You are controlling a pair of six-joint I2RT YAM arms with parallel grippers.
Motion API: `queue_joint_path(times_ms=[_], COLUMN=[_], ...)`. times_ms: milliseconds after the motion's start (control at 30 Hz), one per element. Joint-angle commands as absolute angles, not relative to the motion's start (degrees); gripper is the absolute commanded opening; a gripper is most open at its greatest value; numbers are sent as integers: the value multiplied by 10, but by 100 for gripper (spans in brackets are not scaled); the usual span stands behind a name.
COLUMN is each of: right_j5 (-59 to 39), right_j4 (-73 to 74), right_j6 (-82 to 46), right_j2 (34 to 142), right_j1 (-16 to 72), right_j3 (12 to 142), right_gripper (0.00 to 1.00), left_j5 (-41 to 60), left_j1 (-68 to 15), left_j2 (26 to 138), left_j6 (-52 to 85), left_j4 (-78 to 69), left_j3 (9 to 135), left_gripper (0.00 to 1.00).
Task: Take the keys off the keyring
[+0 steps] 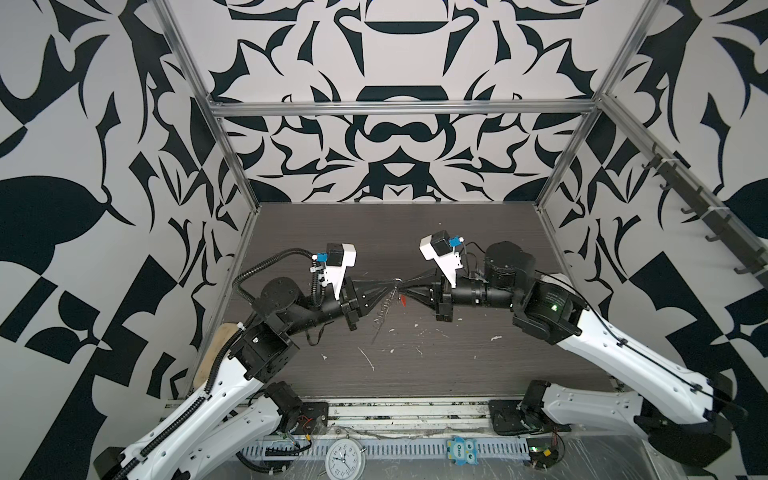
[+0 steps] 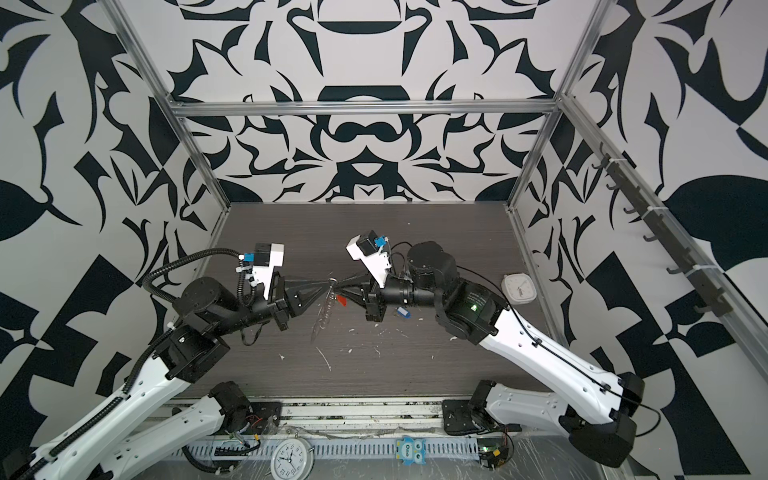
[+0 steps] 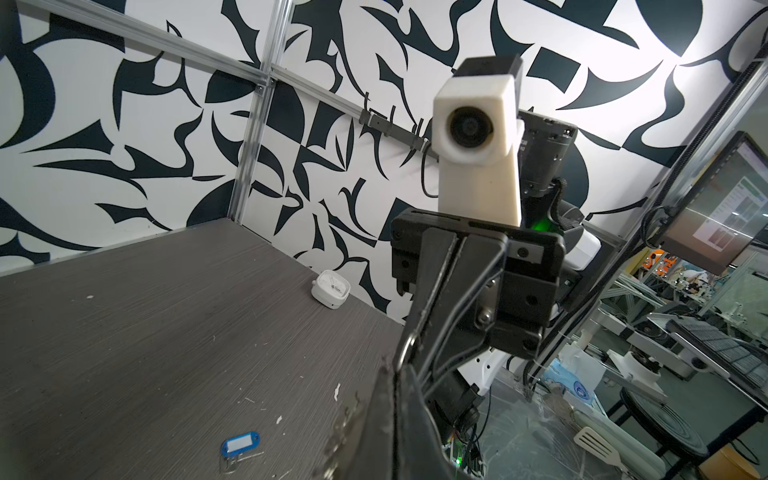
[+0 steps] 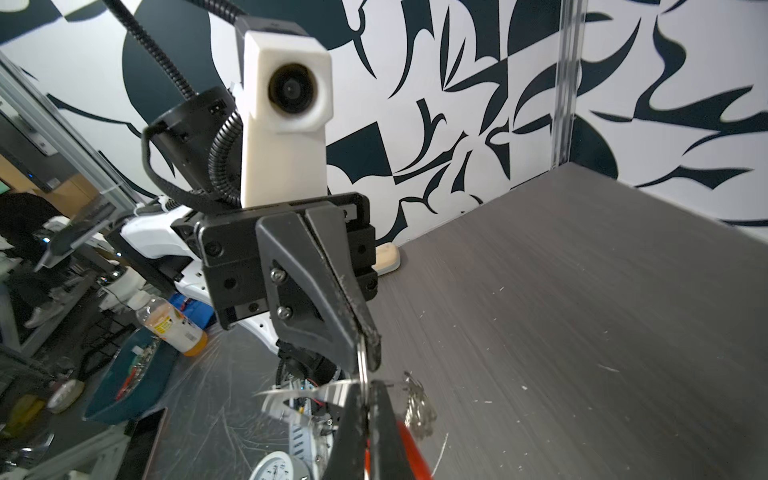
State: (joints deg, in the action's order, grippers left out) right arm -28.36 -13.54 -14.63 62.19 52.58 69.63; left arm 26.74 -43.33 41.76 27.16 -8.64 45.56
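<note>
Midair, left tool (image 1: pixel 392 285) and right tool (image 1: pixel 405 287) each pinch the keyring (image 1: pixel 386 309), red key (image 1: pixel 402 300) dangling.

You have both arms meeting tip to tip above the middle of the dark table (image 1: pixel 478 365). The left gripper (image 1: pixel 387 286) and the right gripper (image 1: pixel 409 289) are each pinched closed at the top of the keyring (image 1: pixel 388 303). Its silvery links trail down toward the near left (too blurred to count). The red key (image 1: pixel 402 300) hangs just below the right gripper's tip.
</note>
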Motion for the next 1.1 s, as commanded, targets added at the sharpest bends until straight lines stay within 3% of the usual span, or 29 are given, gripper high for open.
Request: queue_joint_path(times_ms=[0, 33, 133, 200, 533, 933, 1067], right_j5=[-295, -295, -299, -310, -330, -328, -331], right_j4=[-153, -176, -272, -340, -585, -591, -593], right_j6=[-133, -123, -84, -53, 59, 59, 56], right_j2=[624, 625, 635, 650, 749, 765, 769], right_j1=[527, 524, 521, 518, 517, 517, 517], right_j3=[733, 744, 790, 825, 992, 1012, 1017], right_gripper=[0, 0, 0, 0, 0, 0, 0], left_j5=[276, 280, 280, 291, 381, 395, 393], left_j1=[-434, -434, -434, -434, -434, -434, -434], left_j2=[417, 415, 407, 408, 483, 498, 503], left_j6=[273, 268, 229, 208, 147, 144, 149], left_j4=[-87, -70, -2, 42, 186, 190, 182], left_j3=[470, 476, 493, 508, 604, 614, 614], left_gripper=[0, 3, 30, 38, 38, 16, 16])
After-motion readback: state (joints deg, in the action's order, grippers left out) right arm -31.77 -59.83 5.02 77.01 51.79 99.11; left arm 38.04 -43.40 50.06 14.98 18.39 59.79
